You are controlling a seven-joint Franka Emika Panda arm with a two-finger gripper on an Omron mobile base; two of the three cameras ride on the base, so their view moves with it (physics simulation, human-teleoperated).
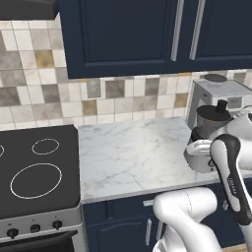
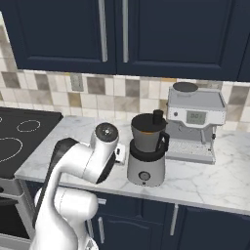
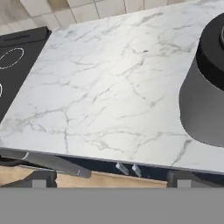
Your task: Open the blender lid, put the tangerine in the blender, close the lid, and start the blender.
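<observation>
Smoky-dark jar on a silver-grey base, that's the blender (image 2: 146, 151), sitting near the front edge of the marble counter (image 2: 205, 180) with the blender lid (image 2: 157, 117) on top of the jar. Something orange shows at the jar's rim, can't tell what. A silver coffee machine (image 2: 195, 122) stands just behind-right. The gripper's fingers are spread wide, holding nothing. The stove (image 1: 34, 167) is off left.

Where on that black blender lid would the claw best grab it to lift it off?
Probably by the small upright knob on top of the blender lid, coming straight down from above. The knob stands proud of the round cap, narrow enough for the two fingers to pinch. The lid sits level on the blender, and the coffee machine crowds one side.
</observation>
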